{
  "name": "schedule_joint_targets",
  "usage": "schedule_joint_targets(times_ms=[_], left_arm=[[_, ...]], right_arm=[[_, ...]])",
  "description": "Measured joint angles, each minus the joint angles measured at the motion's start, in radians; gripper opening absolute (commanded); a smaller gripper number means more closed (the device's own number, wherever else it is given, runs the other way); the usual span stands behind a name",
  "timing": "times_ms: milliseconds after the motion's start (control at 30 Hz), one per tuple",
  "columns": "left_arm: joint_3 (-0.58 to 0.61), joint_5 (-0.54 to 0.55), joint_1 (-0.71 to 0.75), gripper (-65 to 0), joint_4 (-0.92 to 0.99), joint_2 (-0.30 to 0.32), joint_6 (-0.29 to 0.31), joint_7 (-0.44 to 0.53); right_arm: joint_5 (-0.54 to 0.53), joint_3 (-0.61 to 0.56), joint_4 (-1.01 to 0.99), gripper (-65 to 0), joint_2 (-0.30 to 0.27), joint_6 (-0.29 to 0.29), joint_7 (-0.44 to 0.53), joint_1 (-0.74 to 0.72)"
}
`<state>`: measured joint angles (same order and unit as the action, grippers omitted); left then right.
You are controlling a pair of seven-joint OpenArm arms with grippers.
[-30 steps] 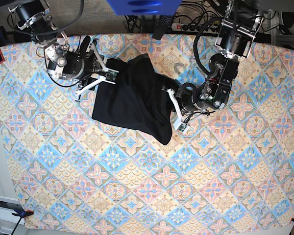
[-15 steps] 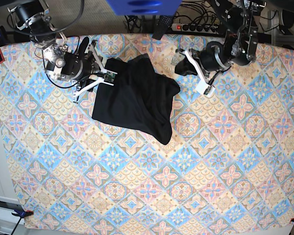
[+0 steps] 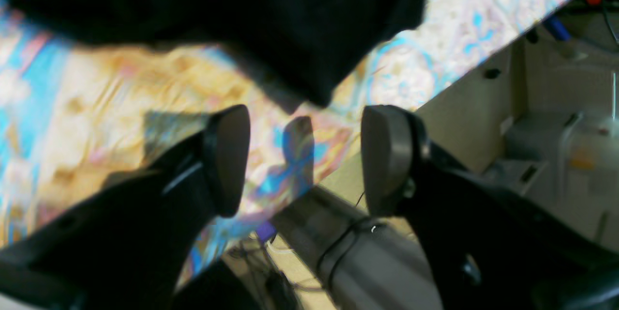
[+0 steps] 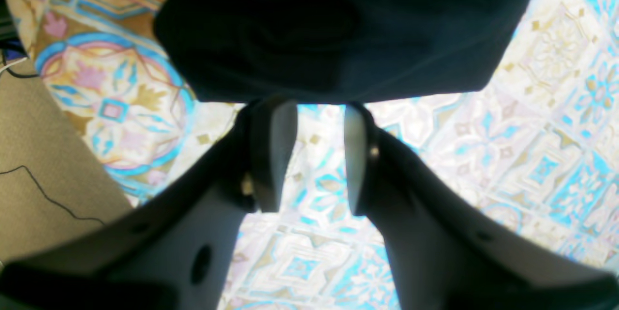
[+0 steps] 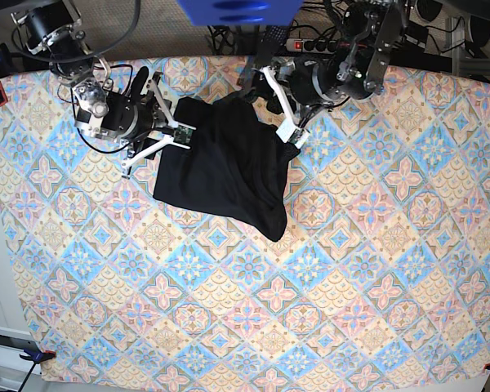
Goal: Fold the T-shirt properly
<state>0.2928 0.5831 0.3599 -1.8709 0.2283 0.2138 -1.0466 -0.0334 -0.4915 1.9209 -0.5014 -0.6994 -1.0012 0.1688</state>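
We see the black T-shirt (image 5: 224, 167) lying partly folded and rumpled on the patterned tabletop (image 5: 327, 278), near its far edge, one corner trailing toward us.

Two arms of black housings and bright metal brackets are being shown in the base view. The left arm (image 5: 355, 61) is being trailed by a thick black cable looping from its upper joint, and white finger plates are being displayed at its end. The right arm (image 5: 106, 110) is being fitted with rounded metallic joint caps, white struts and a small green circuit board near its tip. In the wrist views, dark moulded fingers with grey oval pads (image 3: 382, 155) are being seen, with small screws and round holes being revealed along their sides.
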Motion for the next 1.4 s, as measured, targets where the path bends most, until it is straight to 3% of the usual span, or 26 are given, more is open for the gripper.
schedule_joint_targets(times_ms=[233,500,600,733,833,967,1400], left_arm=[[0.0,0.0,-0.033,-30.5,0.084,0.001,-0.001,0.053],[0.021,-0.006,-0.114,-31.9,0.167,-0.099,-0.003,0.058],[0.022,-0.005,-0.139,-40.6,0.218,-0.125,-0.004,0.06],[0.022,-0.008,-0.163,-65.0,0.265,-0.128,-0.002,0.058],[0.015,-0.008,-0.163,-65.0,0.257,-0.125,-0.005,0.058],[0.012,-0.003,-0.137,-65.0,0.148,-0.066,-0.006,0.061],[-0.246,0.007,-0.074,-65.0,0.041,0.01,-0.001,0.072]], right_arm=[[0.0,0.0,0.0,-45.4,0.001,0.0,-0.001,0.0],[0.0,0.0,0.0,-45.4,0.0,0.0,0.0,0.0],[0.0,0.0,0.0,-45.4,0.0,0.0,-0.001,0.0],[0.0,0.0,0.0,-45.4,0.0,0.0,-0.001,0.0],[0.0,0.0,0.0,-45.4,0.0,0.0,0.0,0.0],[0.0,0.0,0.0,-45.4,0.0,0.0,-0.002,0.0],[0.0,0.001,0.0,-45.4,0.0,0.0,-0.002,0.0]])
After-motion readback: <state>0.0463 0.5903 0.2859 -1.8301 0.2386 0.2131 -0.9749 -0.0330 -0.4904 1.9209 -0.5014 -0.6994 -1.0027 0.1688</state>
